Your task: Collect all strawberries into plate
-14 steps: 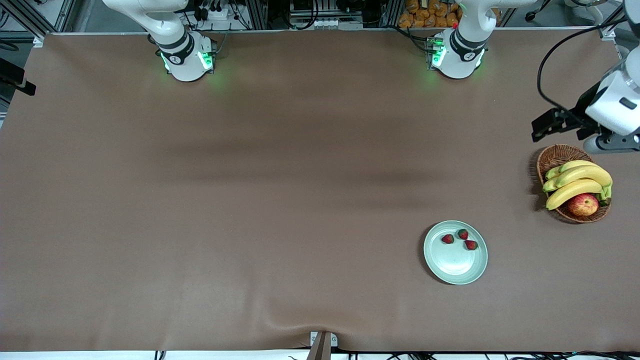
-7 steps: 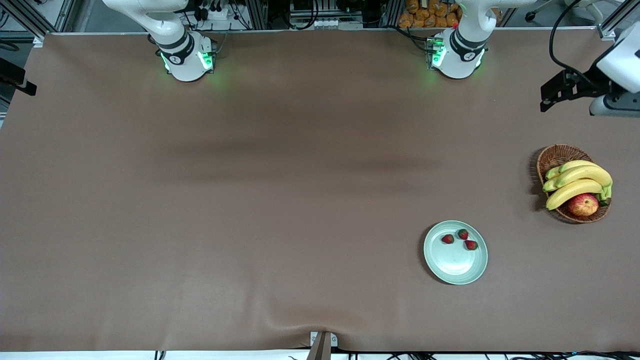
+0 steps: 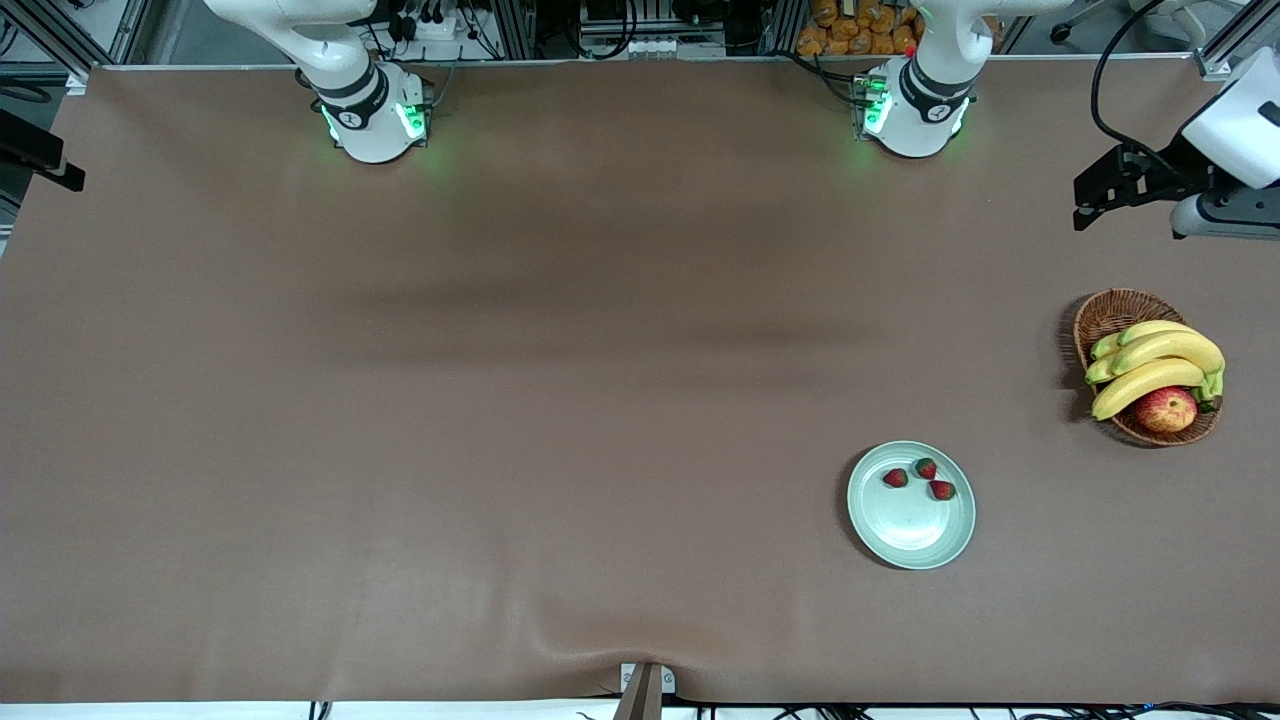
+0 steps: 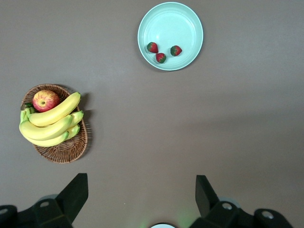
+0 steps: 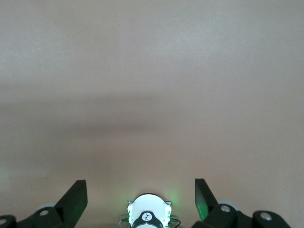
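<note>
Three strawberries point(image 3: 896, 478) point(image 3: 927, 468) point(image 3: 941, 490) lie together in the pale mint-green plate point(image 3: 905, 535), on the part of it farther from the front camera. The left wrist view shows the same strawberries point(image 4: 152, 47) point(image 4: 161, 58) point(image 4: 175, 50) in the plate point(image 4: 171, 23). My left gripper point(image 3: 1100, 190) point(image 4: 141, 176) hangs open and empty high over bare table at the left arm's end, well away from the plate. My right gripper point(image 3: 40, 160) point(image 5: 141, 183) waits open and empty, high at the right arm's end of the table.
A brown wicker basket point(image 3: 1110, 310) point(image 4: 66, 149) with bananas point(image 3: 1160, 360) and a red-yellow apple point(image 3: 1166, 409) stands toward the left arm's end, farther from the front camera than the plate. The two arm bases point(image 3: 375, 120) point(image 3: 915, 110) stand along the table's back edge.
The left gripper has risen from beside the basket and drawn back toward the robots' edge of the table. The strawberries and plate have not moved.
</note>
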